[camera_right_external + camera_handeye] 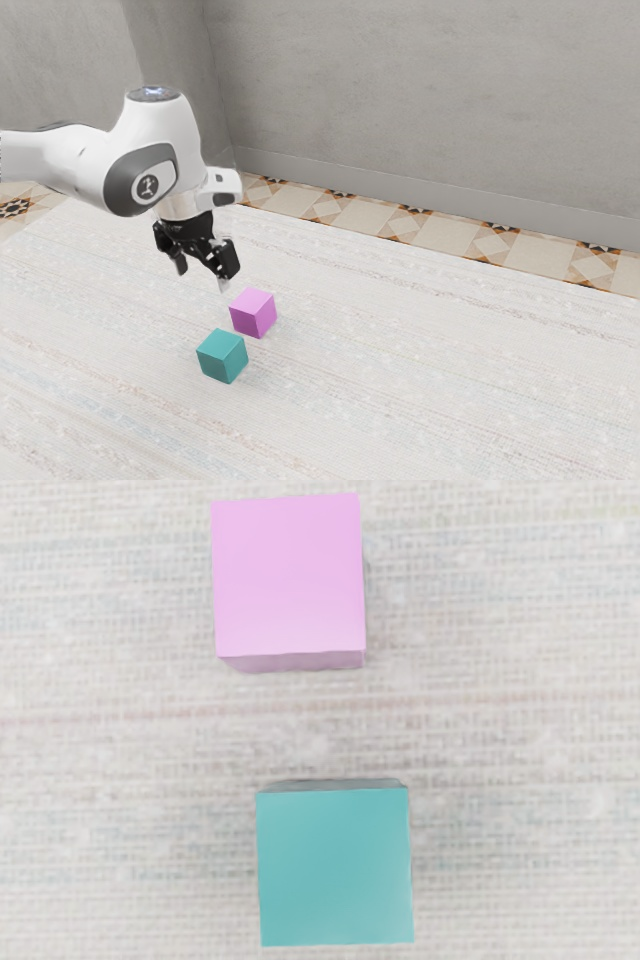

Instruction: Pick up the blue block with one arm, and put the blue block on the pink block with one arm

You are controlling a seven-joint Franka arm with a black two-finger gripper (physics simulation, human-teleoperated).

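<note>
The blue block (222,355), teal in shade, sits flat on the pale table (430,380) near the pink block (253,312). The wrist view looks straight down on their square tops and the strip of bare surface keeping them apart. The exterior view adds the gripper (202,276), raised above the table toward that view's left of the pink block, fingers apart, holding nothing.

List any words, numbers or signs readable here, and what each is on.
No readable words or numbers anywhere.
On the arm, the grey joint cap bears a small dark emblem, too small to read.
The blue block and pink block have plain faces.
</note>
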